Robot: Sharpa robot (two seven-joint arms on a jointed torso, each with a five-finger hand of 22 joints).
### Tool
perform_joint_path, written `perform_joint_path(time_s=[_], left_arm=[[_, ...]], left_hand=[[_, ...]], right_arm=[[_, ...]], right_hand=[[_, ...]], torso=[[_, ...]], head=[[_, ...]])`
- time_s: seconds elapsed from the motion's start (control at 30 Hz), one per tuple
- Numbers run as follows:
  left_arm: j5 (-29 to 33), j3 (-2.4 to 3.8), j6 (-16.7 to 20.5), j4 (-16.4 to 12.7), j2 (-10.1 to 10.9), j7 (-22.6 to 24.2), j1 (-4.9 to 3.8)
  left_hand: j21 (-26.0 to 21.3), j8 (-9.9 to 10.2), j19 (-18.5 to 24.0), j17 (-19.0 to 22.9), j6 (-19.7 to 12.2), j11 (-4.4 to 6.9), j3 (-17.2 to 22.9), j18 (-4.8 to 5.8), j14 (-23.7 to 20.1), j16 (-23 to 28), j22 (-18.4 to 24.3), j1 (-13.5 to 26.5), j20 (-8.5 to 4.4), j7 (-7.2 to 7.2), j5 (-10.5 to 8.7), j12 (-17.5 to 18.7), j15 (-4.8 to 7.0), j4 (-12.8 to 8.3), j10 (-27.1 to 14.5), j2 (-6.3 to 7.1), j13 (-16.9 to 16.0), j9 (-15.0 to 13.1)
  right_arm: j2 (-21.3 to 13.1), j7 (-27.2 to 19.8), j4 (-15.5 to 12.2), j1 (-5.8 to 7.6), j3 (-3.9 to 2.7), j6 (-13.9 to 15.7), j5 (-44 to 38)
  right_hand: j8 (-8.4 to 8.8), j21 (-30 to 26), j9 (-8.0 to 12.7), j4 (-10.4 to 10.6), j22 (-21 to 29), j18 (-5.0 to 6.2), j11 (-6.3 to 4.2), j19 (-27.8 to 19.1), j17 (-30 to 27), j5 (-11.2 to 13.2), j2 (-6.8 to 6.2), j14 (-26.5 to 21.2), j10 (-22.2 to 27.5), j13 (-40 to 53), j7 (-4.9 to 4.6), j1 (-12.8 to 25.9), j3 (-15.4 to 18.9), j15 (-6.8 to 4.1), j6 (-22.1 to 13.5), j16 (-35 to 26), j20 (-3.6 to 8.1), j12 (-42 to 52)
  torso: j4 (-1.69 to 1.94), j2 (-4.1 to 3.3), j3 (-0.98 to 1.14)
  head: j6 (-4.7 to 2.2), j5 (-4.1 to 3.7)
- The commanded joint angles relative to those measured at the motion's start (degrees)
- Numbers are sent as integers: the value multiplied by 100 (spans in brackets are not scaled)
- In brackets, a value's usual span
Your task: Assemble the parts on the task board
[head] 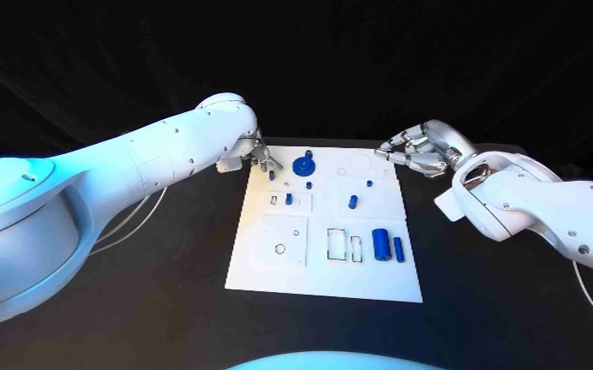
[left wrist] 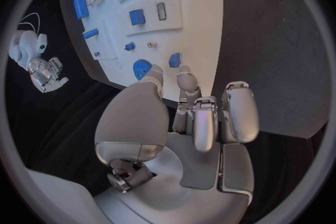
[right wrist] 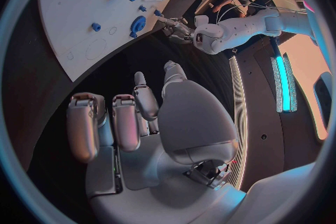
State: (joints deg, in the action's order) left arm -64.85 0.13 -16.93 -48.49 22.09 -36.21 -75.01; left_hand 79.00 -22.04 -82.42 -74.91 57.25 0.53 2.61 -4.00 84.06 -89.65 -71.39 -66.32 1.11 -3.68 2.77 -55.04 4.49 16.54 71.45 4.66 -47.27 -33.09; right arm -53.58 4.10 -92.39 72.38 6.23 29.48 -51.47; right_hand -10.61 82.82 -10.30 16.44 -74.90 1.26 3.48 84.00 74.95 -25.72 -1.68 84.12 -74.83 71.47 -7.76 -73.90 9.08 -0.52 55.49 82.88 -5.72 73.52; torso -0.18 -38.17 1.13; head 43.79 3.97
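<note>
Blue plastic throughout, on white board [head: 321, 280]. Nearest: cylinder [head: 380, 244] and slim bar [head: 398, 248] lying side by side, well apart from all fingers. Further up: small block [head: 354, 201], also out of reach of either hand.

Far end: gear [head: 304, 164] flat on board, just beyond left hand [head: 260, 158]. Left fingers [left wrist: 185, 78] stretched forward and slightly apart, nothing between them; small peg [left wrist: 174, 59] just past the tips, gear beside thumb tip. Contact with either: cannot tell.

Right hand [head: 414, 152] off board's far corner, fingers curled in, empty, well apart from every part.

Judgement: parts light, rigid, probably slick; easy to flick or tip. Peg: pinch across its sides, low down. Gear: take by raised hub, not by teeth.
</note>
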Motion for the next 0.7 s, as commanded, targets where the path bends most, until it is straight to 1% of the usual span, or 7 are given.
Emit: perform_joint_path(time_s=[0.03, 0.13, 0.23, 0.33, 0.47, 0.7], left_arm=[[-17, -3, -82, 18, -39, 48, -3], [-22, -6, -81, 27, -51, 33, -1], [-29, -7, -92, 31, -54, 18, 0], [-32, -8, -106, 36, -55, 9, 0], [-35, -8, -118, 38, -56, 2, 0], [-36, -9, -141, 48, -65, 2, 1]], left_hand=[[33, -1, -38, -1509, 42, 12, 33, 11, 594, -35, -5, -55, 12, 16, 20, -23, -33, -7, 29, -6, -4, 9], [35, -2, -39, -1509, 44, 14, 40, 12, 594, -35, -9, -77, 11, 17, 20, -26, -32, -12, 30, -13, -4, 10], [34, -3, -38, -1509, 46, 15, 45, 12, 594, -35, -8, -95, 10, 18, 20, -28, -31, -16, 31, -18, -5, 11], [35, -5, -38, -1509, 50, 16, 50, 12, 594, -35, -8, -112, 9, 20, 20, -26, -30, -18, 30, -24, -1, 12], [38, -9, -40, -1509, 57, 18, 60, 12, 594, -35, -13, -144, 7, 22, 20, -27, -28, -23, 30, -37, 1, 13], [42, -14, -42, -1509, 64, 21, 81, 14, 594, -35, -22, -208, 5, 25, 20, -25, -25, -33, 28, -69, 10, 17]], right_arm=[[8, -39, 2, -3, 0, -52, -54], [8, -39, 1, -3, 0, -53, -54], [6, -39, 0, -3, 0, -52, -54], [4, -38, -3, -3, 0, -51, -54], [4, -39, -5, -3, 0, -47, -54], [8, -40, -2, -3, -1, -48, -54]], right_hand=[[-19, -31, -8, -10, -968, 85, -25, 92, 249, -13, 5, 296, 25, -6, -12, 56, 28, -42, -34, -20, 42, -24], [-19, -31, -8, -10, -968, 85, -25, 92, 249, -13, 5, 296, 25, -6, -12, 56, 28, -42, -34, -20, 42, -24], [-19, -31, -8, -11, -968, 85, -25, 92, 248, -17, 7, 296, 23, -5, -12, 56, 29, -42, -34, -21, 43, -22], [-21, -32, -11, -13, -968, 85, -26, 92, 245, -29, 14, 295, 19, 0, -11, 54, 34, -42, -34, -23, 43, -18], [-21, -32, -11, -13, -968, 85, -26, 92, 245, -29, 14, 295, 19, 0, -11, 54, 34, -42, -34, -23, 43, -18], [-21, -32, -11, -13, -968, 85, -26, 92, 245, -29, 14, 295, 19, 0, -11, 54, 34, -42, -34, -23, 43, -18]], torso=[[-11, -5, 1], [-11, -6, -1], [-2, -6, 1], [0, -2, 6], [1, -3, 4], [-9, -2, 2]], head=[[-1, 9], [-1, 2], [2, -9], [11, -9], [14, -12], [17, -15]])
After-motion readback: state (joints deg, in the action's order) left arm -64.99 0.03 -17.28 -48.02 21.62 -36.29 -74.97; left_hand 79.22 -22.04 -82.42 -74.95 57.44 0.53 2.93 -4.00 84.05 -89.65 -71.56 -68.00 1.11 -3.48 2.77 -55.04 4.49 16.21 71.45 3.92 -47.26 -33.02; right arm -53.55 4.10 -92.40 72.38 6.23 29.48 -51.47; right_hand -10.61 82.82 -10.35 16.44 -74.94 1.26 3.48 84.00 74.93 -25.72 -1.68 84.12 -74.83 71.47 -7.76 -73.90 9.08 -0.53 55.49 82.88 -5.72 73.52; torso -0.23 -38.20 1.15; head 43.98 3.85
